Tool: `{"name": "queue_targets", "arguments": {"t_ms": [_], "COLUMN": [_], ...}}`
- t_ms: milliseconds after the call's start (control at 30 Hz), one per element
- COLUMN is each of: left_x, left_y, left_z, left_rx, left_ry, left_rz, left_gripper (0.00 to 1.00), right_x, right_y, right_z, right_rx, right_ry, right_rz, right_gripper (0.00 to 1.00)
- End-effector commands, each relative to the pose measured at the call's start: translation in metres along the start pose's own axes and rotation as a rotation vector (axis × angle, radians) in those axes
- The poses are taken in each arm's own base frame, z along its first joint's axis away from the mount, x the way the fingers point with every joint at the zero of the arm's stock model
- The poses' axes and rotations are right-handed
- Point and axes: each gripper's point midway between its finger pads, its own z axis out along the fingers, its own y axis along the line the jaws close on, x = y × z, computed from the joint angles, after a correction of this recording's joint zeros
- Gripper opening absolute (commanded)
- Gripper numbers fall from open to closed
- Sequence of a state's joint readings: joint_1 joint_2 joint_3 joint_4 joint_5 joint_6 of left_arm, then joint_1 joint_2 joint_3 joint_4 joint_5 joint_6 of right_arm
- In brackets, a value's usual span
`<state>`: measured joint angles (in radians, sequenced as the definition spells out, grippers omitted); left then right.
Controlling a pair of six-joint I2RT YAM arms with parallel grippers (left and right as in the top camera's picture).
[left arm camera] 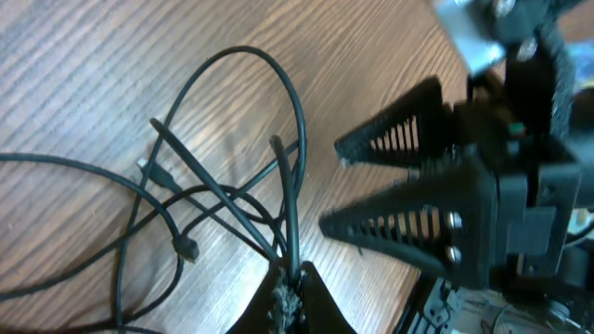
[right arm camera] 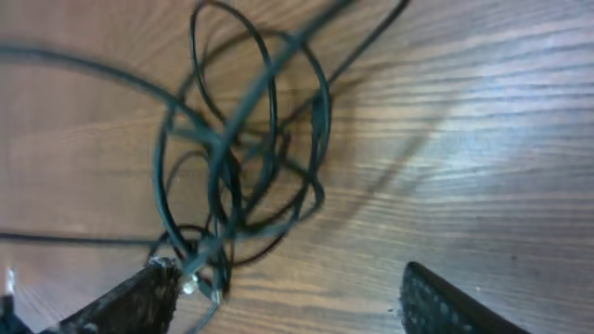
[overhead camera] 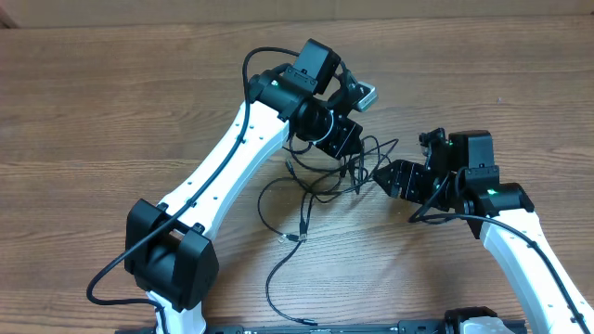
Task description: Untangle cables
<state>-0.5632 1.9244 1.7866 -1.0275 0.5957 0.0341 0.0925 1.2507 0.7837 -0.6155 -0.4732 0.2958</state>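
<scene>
Table [overhead camera: 111,93]: brown wood grain, everything is on or above it.
Cables [left arm camera: 299,158]: thin black cords in a loose tangle above the table, approx mid-table in overhead, betw. the two arms. Loops cross over each other, no neat coil.
Tangle, R wrist view: several overlapping loops, blurred, hanging above the wood just ahead of the fingertips.
Stray cord: one strand leaves the tangle and runs toward the near table edge in overhead, w/ a small pale plug [overhead camera: 299,238] along it.
Plug ends [left arm camera: 188,249]: two small ones lying on the wood in L wrist view, left of the pinch and apart from it.
Left fingers [left arm camera: 311,308]: clenched, a few strands of the cables pinched at the tips. The strands hang from the pinch and fan out into one tall loop and lower crossings.
Right fingers [left arm camera: 399,218]: released, spread wide, grasping nothing. Tips point toward the left fingers, near but apart.
R fingertip vs cord: in R wrist view one tip sits just beside a strand w/ a pale end; touching or not, can't tell.
Left arm [overhead camera: 232,158]: white links, black joints, reaches diag. from the near-left corner to the tangle.
Right arm [overhead camera: 529,250]: white, comes in from near-right, wrist turned toward the tangle.
</scene>
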Motion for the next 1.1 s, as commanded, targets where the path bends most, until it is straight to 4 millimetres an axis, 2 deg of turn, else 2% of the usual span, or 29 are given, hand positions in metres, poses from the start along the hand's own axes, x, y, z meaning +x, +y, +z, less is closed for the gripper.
{"name": "queue_targets", "arguments": {"t_ms": [0, 100, 400, 533, 767, 833, 867, 900, 1000, 1067], "left_x": [0.002, 0.004, 0.004, 0.004, 0.004, 0.005, 0.006, 0.007, 0.013, 0.019], "left_y": [-0.002, -0.002, 0.0, 0.0, 0.0, 0.0, 0.0, 0.002, 0.019, 0.031], "left_z": [-0.001, 0.0, -0.001, -0.001, -0.001, -0.001, -0.001, -0.001, -0.004, -0.008], "left_rx": [-0.01, -0.009, -0.019, -0.019, -0.019, -0.019, -0.023, -0.033, -0.12, -0.173], "left_ry": [0.013, 0.018, 0.019, 0.019, 0.02, 0.023, 0.028, 0.032, 0.056, 0.076], "left_rz": [0.033, 0.03, 0.03, 0.03, 0.029, 0.028, 0.024, 0.021, -0.002, -0.039], "left_gripper": [0.04, 0.04, 0.04, 0.04, 0.04, 0.04, 0.04, 0.04, 0.04, 0.04], "right_x": [-0.017, -0.022, -0.022, -0.019, -0.017, -0.017, -0.016, -0.014, 0.001, 0.011], "right_y": [-0.007, -0.019, -0.021, -0.025, -0.014, -0.02, -0.03, -0.043, -0.101, -0.127], "right_z": [-0.004, -0.006, -0.003, 0.006, 0.031, 0.036, 0.04, 0.042, 0.032, 0.019], "right_rx": [0.069, 0.135, 0.139, 0.142, 0.031, 0.045, 0.093, 0.157, 0.473, 0.632], "right_ry": [-0.065, -0.097, -0.093, -0.061, 0.005, 0.012, 0.017, 0.017, -0.016, -0.042], "right_rz": [0.035, 0.082, 0.086, 0.099, 0.105, 0.112, 0.124, 0.158, 0.368, 0.461], "right_gripper": [0.7, 0.68, 0.67, 0.67, 0.67, 0.62, 0.54, 0.52, 0.52, 0.58]}}
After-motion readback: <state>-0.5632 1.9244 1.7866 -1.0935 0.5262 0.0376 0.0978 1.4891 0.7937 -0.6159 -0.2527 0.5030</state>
